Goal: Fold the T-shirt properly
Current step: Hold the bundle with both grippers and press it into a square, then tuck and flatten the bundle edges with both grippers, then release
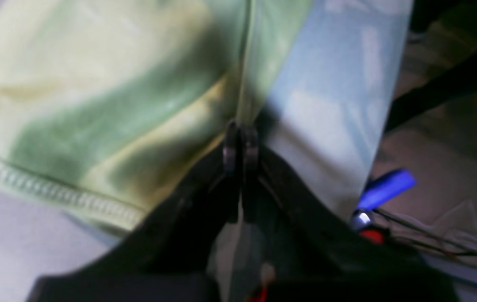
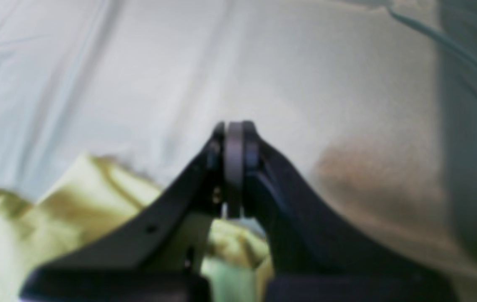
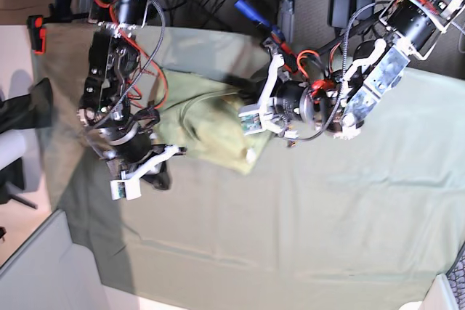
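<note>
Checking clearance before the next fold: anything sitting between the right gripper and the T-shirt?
Nothing visible. The right gripper, shut, sits right at the edge of the T-shirt; only the green table cloth lies around them.

Both wrist views are soft and blurred, colours smeared, with dark shadow under each arm. The base view is sharper, evenly bright, with slight bending at the edges.

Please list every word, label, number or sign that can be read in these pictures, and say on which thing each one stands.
No text can be read in any view.
T-shirt: plain cloth, no print or readable label visible.
Table cloth: plain, no marking.
Left gripper and right gripper: black parts without visible lettering; both wrist views are blurred.
Arm parts and boxes at the top of the base view: any marks are too small to read.
</note>
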Controlling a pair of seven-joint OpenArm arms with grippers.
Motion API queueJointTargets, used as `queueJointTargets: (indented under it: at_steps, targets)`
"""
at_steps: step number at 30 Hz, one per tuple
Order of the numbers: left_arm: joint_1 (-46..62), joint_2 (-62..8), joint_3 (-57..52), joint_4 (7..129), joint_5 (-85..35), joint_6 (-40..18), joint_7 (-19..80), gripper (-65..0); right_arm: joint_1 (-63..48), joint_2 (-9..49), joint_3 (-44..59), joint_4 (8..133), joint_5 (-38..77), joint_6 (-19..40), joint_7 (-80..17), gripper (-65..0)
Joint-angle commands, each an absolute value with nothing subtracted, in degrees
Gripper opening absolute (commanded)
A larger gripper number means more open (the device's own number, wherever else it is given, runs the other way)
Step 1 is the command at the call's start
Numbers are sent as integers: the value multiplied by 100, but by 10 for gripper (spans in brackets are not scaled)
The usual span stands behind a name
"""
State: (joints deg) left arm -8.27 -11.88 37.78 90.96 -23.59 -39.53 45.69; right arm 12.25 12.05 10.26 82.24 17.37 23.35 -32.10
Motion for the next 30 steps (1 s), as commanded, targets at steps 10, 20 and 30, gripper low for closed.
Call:
queueJointTargets:
  at_steps: [10, 20, 30]
  targets:
    - [-985, -1160, 3754, 8040, -1645, -4000, 3636, -650, 1535, 1260, 913, 7520, 1688, 2536, -3028, -650]
    - [-1437, -1162, 3754, 7948, -1278, -4000, 3535, -650, 768, 1697, 875, 7620, 2324, 2558, -3192, -650]
    - [-1990, -1160, 3752, 7913, -1127, -4000, 3498, -650, -355, 1916, 875, 8971, 3138, 2576, -3459, -650]
